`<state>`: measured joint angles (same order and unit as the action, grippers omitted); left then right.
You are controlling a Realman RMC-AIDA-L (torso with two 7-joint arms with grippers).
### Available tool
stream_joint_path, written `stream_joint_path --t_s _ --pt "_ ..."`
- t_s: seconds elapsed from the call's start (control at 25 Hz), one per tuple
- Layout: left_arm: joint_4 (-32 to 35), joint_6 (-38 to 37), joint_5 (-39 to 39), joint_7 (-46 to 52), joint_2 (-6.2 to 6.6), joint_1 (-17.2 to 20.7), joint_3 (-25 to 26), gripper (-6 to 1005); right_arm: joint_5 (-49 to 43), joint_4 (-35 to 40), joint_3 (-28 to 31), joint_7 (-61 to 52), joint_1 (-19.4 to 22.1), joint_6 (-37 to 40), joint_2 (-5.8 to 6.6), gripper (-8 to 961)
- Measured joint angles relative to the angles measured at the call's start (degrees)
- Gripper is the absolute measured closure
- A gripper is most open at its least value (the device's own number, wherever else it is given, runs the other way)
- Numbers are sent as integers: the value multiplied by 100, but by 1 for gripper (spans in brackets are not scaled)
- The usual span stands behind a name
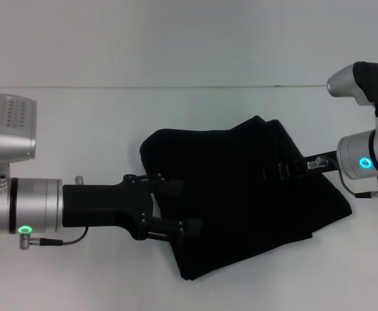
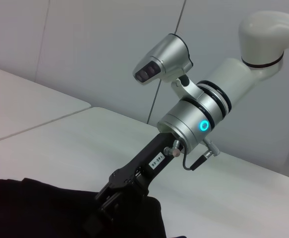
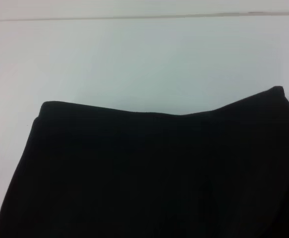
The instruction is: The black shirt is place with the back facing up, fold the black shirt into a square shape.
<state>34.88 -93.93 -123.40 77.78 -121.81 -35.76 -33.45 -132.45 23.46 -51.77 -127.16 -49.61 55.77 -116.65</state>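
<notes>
Both grippers reach over the black shirt (image 1: 240, 194), bunched on the desk (image 1: 78, 116): left gripper (image 1: 182, 207) jaws spread over its near edge, right gripper (image 1: 286, 170) jaws unreadable at the opposite side.

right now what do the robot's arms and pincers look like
Both arms end in silver cylindrical wrists with black bands; the left wrist shows a green light ring, the right wrist a blue one. Thin grey cables loop from each. The left pincer and right pincer are black. Silver camera housings sit above both wrists.

Matt black cloth shirt (image 1: 240, 194) on smooth white table (image 1: 78, 278)
</notes>
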Motion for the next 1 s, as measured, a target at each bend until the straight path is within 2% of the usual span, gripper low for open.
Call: stream_joint_path --t_s 0.04,0.44,0.68,1.0 --pt "-2 0 0 0 0 -5 -2 49 0 0 -1 0 -8 2 -4 604" --pt "9 7 0 23 0 -27 -1 49 0 0 -51 -57 -51 -38 -34 634" --pt "19 15 0 133 7 -28 8 49 4 -42 -60 -55 -65 -130 -42 863" --pt "18 69 7 140 9 -37 -4 49 48 6 -33 11 -40 -213 -56 910"
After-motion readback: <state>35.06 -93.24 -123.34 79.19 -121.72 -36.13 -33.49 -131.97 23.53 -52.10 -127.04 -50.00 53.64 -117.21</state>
